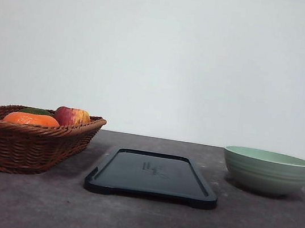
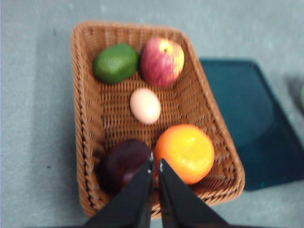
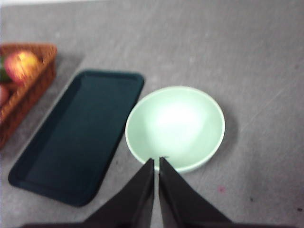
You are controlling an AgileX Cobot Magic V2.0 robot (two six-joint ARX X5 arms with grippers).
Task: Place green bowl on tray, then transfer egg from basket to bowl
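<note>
1. The pale sage-green ridged round bowl point(image 1: 267, 171) sits on the grey tabletop point(image 1: 136, 220) at the right of the front view, near the flat, near-black rectangular tray point(image 1: 153, 176) in the centre but clear of it. The tray is bare, so I judge the first step, bowl onto tray, is not yet begun.
2. The brown woven wicker basket point(image 1: 22, 140) stands at the left of the front view. In the left wrist view the small pinkish oval egg point(image 2: 145, 106) lies near the middle of the basket floor, between a red-yellow apple point(image 2: 162, 61) and green fruit point(image 2: 115, 62) above it and an orange point(image 2: 184, 153) and a dark purple fruit point(image 2: 122, 164) below.
3. The right gripper point(image 3: 156, 161) hangs short of the bowl's near rim, its fingers brought together with a thin slit between, holding nothing.
4. The left gripper point(image 2: 155, 162) hovers short of the basket, fingers likewise together and empty.
5. Next move, as I judge it: the right fingers must part, straddle the bowl's wall and lift it across to the tray. The wrist pictures are soft, so the exact distance from the rim is hard to tell.
</note>
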